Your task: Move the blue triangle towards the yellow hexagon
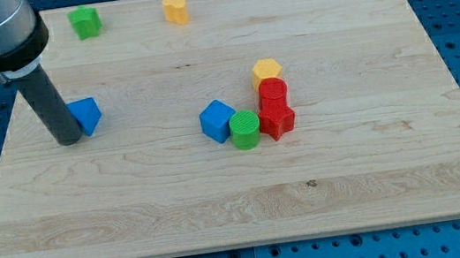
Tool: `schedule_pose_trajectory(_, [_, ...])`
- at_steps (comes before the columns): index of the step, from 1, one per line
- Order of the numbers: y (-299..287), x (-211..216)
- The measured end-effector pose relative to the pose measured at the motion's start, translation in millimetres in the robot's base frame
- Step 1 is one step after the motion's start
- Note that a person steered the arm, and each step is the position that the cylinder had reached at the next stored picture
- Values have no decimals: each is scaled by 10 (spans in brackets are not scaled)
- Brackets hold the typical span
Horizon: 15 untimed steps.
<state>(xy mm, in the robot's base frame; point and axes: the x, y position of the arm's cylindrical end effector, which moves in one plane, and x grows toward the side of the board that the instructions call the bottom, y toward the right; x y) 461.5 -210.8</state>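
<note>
Blue triangle [86, 115] sits at the frame's left, near the board's [354, 193] left edge; open wood runs right to the yellow hexagon [266, 72]; my tip [70, 141], no gripper, presses its left side, rod upright.

— What sits on the wooden board [353, 184]?
— Top left, a green block [85, 22] and a yellow block [176, 9]. A blue triangle [86, 115] at left. Mid-board, clustered: blue cube [217, 120], green cylinder [245, 130], yellow hexagon [266, 72], two red blocks [272, 92] [277, 120].
</note>
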Motion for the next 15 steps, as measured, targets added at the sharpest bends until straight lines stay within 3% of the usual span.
schedule_pose_trajectory(4, [250,-230])
schedule_pose_trajectory(5, [-253,-263])
schedule_pose_trajectory(6, [-224,-458])
schedule_pose_trajectory(7, [453,-620])
schedule_pose_trajectory(8, [630,-628])
schedule_pose_trajectory(10, [314,-286])
schedule_pose_trajectory(12, [1005,-491])
schedule_pose_trajectory(15, [981,-460])
